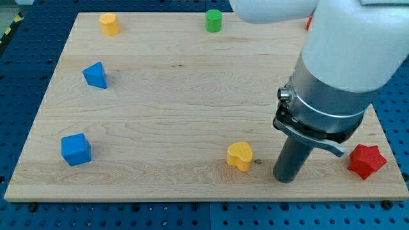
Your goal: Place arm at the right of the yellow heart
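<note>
one bare rod, no claw: my tip [285,179] sits between yellow heart [240,156] and red star [367,161].

A robotics lab bench: a pale wooden board [192,89] lies on a blue perforated metal table [25,64], with black-and-yellow hazard tape [7,30] at ten o'clock.
</note>
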{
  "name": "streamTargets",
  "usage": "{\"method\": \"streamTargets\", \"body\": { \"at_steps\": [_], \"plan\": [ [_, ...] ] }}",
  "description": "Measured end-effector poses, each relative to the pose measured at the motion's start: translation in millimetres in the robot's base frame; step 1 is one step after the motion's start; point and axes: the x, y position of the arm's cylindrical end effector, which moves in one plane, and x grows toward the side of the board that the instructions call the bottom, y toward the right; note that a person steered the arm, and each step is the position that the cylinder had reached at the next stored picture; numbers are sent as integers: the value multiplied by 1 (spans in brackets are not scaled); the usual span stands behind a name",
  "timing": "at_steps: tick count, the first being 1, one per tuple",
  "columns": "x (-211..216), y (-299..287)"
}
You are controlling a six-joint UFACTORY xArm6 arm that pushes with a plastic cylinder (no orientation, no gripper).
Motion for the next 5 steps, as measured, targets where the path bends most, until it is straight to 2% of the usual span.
{"method": "streamTargets", "body": {
  "at_steps": [5],
  "plan": [
    [-11,-18]
  ]
}}
